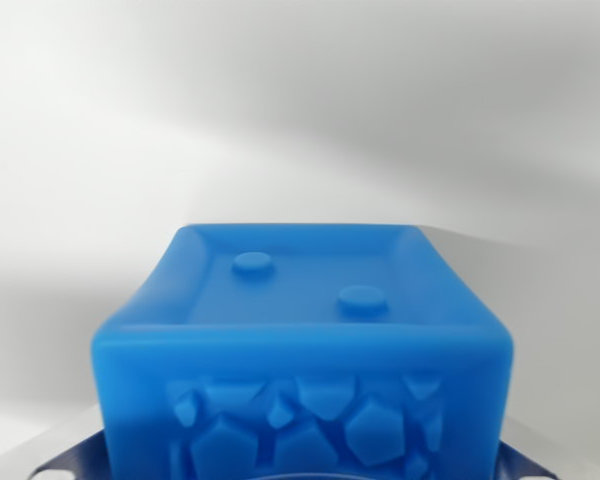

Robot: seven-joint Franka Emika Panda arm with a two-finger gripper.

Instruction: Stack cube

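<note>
A blue cube (302,340) fills the lower middle of the wrist view, very close to the camera. Its top face is recessed with two round studs, and its near face carries a relief of angular stone-like shapes. Metal parts of my gripper (300,462) show at the bottom left and bottom right corners, pressed against the cube's two lower sides. The gripper is shut on the cube. The fingertips themselves are hidden by the cube and the frame edge. No second cube is in view.
Behind the cube there is only a plain white and grey surface with soft shadows across it.
</note>
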